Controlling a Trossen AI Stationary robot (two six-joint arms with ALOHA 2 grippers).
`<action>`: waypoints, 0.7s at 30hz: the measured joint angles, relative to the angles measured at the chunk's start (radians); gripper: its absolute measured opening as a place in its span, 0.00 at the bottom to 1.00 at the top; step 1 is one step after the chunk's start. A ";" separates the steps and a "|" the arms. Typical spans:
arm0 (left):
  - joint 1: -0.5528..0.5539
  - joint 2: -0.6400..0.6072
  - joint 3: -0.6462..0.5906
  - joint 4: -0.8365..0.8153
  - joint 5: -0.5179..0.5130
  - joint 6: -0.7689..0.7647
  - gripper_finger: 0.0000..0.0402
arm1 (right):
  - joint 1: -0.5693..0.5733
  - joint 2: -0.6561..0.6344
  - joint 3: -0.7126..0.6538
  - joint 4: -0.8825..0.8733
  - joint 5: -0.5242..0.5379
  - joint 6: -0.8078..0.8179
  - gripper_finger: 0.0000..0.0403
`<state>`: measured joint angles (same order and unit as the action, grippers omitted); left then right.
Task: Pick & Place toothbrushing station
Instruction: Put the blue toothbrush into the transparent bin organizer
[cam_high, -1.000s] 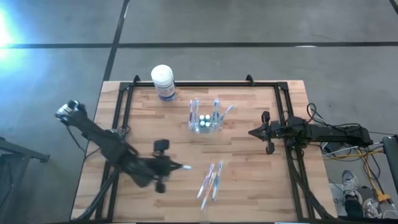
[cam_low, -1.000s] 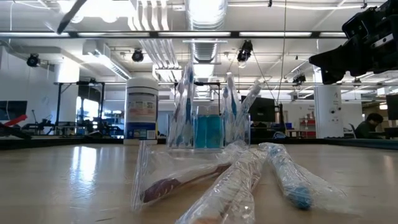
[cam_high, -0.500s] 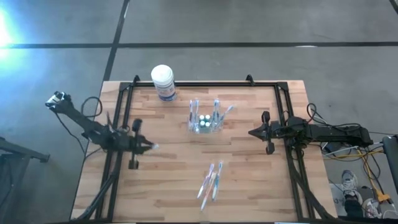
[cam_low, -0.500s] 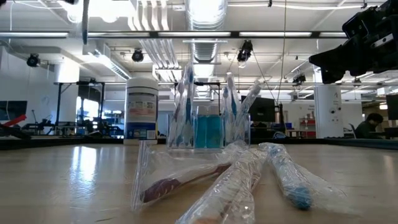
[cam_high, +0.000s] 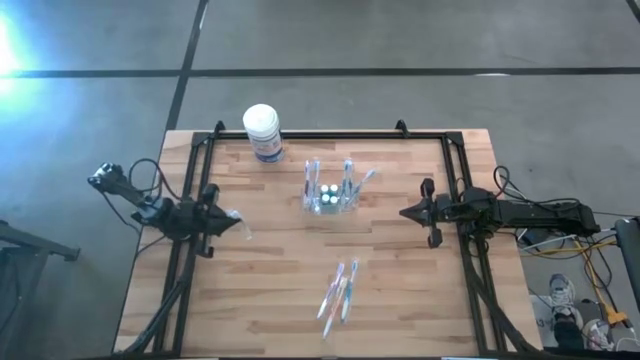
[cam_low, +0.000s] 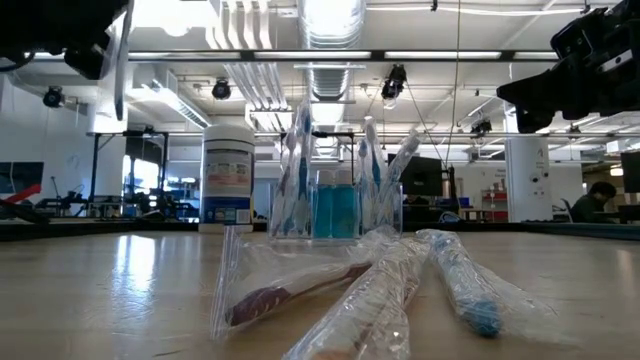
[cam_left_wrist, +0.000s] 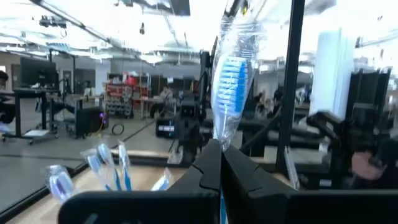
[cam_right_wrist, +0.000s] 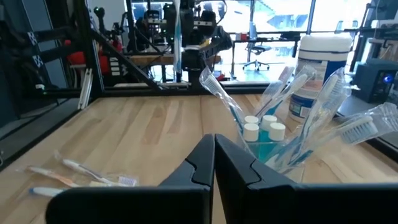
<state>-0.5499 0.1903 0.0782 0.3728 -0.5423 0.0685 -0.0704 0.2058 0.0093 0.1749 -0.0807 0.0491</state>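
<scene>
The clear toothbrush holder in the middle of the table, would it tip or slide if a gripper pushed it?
The clear toothbrush holder looks light, thin plastic, so a push would probably slide it on the smooth wooden table. The wrapped toothbrushes standing in it lean outward well above its rim, so a high push might tip it.

Blue-bristled toothbrush (cam_left_wrist: 231, 81), seemingly clear wrapper

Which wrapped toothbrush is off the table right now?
The clear-wrapped blue-bristled toothbrush clamped in the left gripper, held up over the table's left side. The other loose wrapped toothbrushes lie flat on the wooden table near its front edge.
</scene>
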 joint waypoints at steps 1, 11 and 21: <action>0.000 -0.010 -0.011 0.010 0.000 0.001 0.00 | 0.000 0.000 0.000 -0.001 0.000 0.000 0.02; 0.000 -0.045 -0.052 0.008 -0.001 0.014 0.00 | 0.000 0.000 0.000 -0.001 -0.002 0.082 0.02; 0.000 -0.045 -0.052 -0.018 0.027 0.008 0.00 | 0.000 0.000 0.000 0.052 -0.001 0.086 0.02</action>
<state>-0.5499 0.1452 0.0263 0.3546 -0.5158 0.0762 -0.0704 0.2054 0.0093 0.2268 -0.0814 0.1346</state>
